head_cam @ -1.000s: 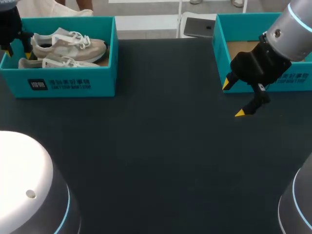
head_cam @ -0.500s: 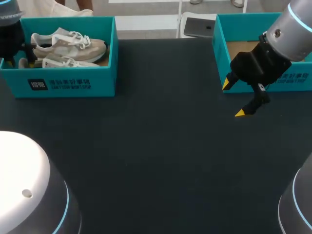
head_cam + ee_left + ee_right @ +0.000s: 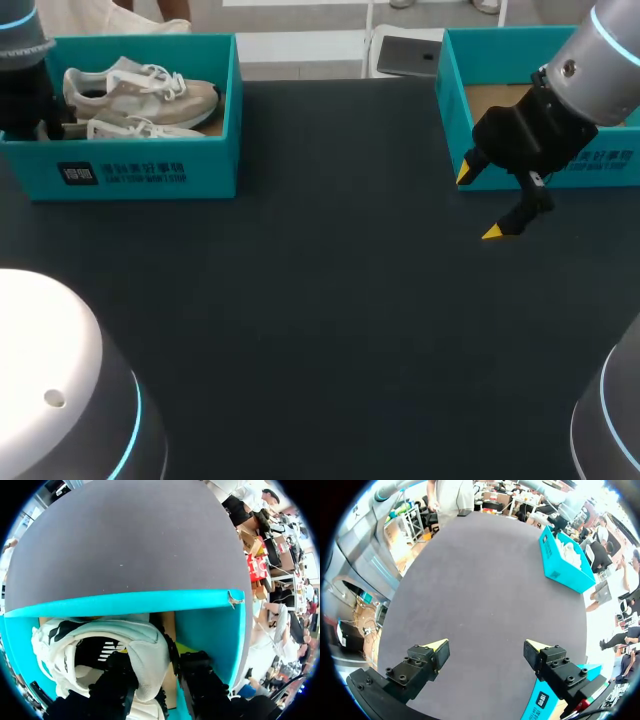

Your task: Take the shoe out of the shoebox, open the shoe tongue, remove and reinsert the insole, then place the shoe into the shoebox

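Matte black table (image 3: 320, 330), flat and cloth-like with a few pale specks.

Right gripper (image 3: 480, 202) hangs over bare table, just in front of the second teal box (image 3: 450, 110) at the far right. It is released, its yellow fingertips (image 3: 439, 645) spread wide with nothing between them. That box is open-topped card and its brown floor shows.

Far left is the shoebox (image 3: 150, 175) — teal card, rectangular and open-topped. Its long axis runs left to right along the table's far side. Brown card shows on its floor beside the shoes.

Two shoes lie inside, both along the box's length, heels to my left and toes to my right.
- Nearer shoe (image 3: 130, 128): close behind the front wall, pale cream upper, white lacing. The left wrist view shows its heel end next to the box's end wall. The heel collar (image 3: 150, 645) is thick, rounded, padded white fabric, and the dark insole (image 3: 97, 652) inside carries white print.
- Farther shoe (image 3: 150, 95): upright on its sole, beige upper with paler panels, rounded toe, loose white laces (image 3: 160, 75).

Left gripper (image 3: 156, 657) is down inside the shoebox at its left end, set astride the nearer shoe's heel collar. Whether it is clenched on the collar or loose, I cannot tell.
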Robot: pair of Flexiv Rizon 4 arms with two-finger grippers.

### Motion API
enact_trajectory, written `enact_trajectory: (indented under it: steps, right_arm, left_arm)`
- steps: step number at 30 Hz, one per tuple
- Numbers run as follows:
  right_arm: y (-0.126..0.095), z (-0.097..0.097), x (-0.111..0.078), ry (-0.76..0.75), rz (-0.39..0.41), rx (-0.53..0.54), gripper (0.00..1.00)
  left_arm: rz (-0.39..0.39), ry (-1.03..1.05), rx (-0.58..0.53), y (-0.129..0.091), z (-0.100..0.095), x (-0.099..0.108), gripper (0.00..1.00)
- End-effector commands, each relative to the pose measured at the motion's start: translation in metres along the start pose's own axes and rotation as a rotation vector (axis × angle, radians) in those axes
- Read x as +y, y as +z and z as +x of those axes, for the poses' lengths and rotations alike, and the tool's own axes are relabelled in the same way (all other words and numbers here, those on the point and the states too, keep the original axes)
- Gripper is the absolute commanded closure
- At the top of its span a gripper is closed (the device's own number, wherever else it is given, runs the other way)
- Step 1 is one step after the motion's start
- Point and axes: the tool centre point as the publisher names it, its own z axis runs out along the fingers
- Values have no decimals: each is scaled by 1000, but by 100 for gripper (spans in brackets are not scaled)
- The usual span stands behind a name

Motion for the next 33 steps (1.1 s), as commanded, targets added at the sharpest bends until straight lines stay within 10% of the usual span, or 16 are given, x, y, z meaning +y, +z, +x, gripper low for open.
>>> enact_trajectory:
  steps: [1,24,33]
  right_arm:
    - [1,0,0,1,4,-1,0]
    - [1,0,0,1,4,-1,0]
    - [1,0,0,1,4,-1,0]
  left_arm:
    - [-25,-1,18,-6,-1,-3,100]
    - [76,48,129,-203,39,0,100]
    - [73,23,99,-223,47,-4,100]
